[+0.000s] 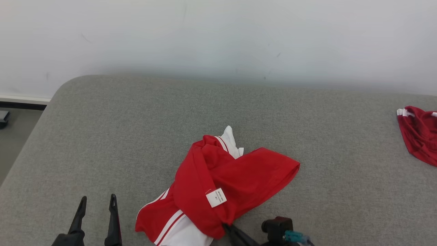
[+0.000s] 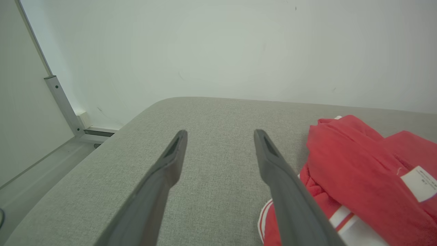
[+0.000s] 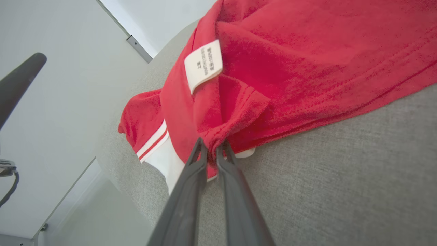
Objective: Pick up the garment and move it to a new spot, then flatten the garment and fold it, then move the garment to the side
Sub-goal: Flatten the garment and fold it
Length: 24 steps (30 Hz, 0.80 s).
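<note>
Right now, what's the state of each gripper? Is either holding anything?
Left gripper: open, holding nothing.
Right gripper: closed on a bunched edge of the red garment.

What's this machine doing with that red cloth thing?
The robot's right gripper pinches a fold at the near edge of the crumpled red and white garment, which lies in a heap on the grey fabric-covered surface. Its left gripper hovers open beside the heap, touching nothing. Nothing is flattened or folded yet.
</note>
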### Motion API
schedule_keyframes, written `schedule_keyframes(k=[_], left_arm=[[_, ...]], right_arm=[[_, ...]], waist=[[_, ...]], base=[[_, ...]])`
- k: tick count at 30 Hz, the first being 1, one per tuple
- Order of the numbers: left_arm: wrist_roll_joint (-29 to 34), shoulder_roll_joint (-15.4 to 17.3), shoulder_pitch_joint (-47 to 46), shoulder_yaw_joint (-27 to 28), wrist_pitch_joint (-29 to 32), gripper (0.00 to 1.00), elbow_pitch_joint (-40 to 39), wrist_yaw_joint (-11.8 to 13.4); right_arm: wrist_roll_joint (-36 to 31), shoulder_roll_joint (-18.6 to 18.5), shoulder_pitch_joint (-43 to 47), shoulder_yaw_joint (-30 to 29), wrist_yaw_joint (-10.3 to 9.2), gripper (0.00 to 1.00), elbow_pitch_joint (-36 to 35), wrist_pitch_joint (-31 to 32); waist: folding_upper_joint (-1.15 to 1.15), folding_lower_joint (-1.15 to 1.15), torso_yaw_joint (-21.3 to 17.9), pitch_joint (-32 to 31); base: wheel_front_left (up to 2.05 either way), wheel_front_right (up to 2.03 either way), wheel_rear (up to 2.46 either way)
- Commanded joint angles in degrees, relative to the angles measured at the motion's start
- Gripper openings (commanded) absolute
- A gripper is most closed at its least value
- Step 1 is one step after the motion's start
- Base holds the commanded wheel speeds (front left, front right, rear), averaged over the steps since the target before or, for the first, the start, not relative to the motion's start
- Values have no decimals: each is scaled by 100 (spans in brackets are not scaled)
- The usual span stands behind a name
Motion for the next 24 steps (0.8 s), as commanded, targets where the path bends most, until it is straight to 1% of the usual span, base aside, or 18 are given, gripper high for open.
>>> schedule_keyframes(k=[1,3,6,11,12,15,20,24], left_arm=[[29,-23,-46,28,-19,100,23,-26],[43,-52,-20,65,-19,100,32,-33],[52,-76,41,136,-19,100,48,-78],[94,-160,129,227,-19,100,46,-138],[94,-160,129,227,-19,100,46,-138],[124,-208,125,271,-19,100,77,-173],[193,-311,154,322,-19,100,81,-242],[242,-384,130,358,-19,100,61,-293]], right_arm=[[27,15,-150,-14,-13,0,77,-121],[33,-61,-318,-121,-13,0,111,-251],[-41,-302,-540,-425,-13,0,-17,-349],[-296,-795,-843,-1045,-13,0,-606,-368],[-296,-795,-843,-1045,-13,0,-606,-368],[-478,-1063,-900,-1441,-13,0,-953,-369],[-675,-1331,-955,-1893,-13,0,-1314,-361],[-781,-1482,-1072,-2071,-13,0,-1532,-228]], waist=[[0,0,-2,-12],[0,0,-16,-23],[0,0,-52,-59],[0,0,-133,-114],[0,0,-133,-114],[0,0,-166,-153],[0,0,-179,-187],[0,0,-156,-112]], base=[[0,0,0],[0,0,0],[0,0,0],[0,0,0],[0,0,0],[0,0,0],[0,0,0],[0,0,0]])
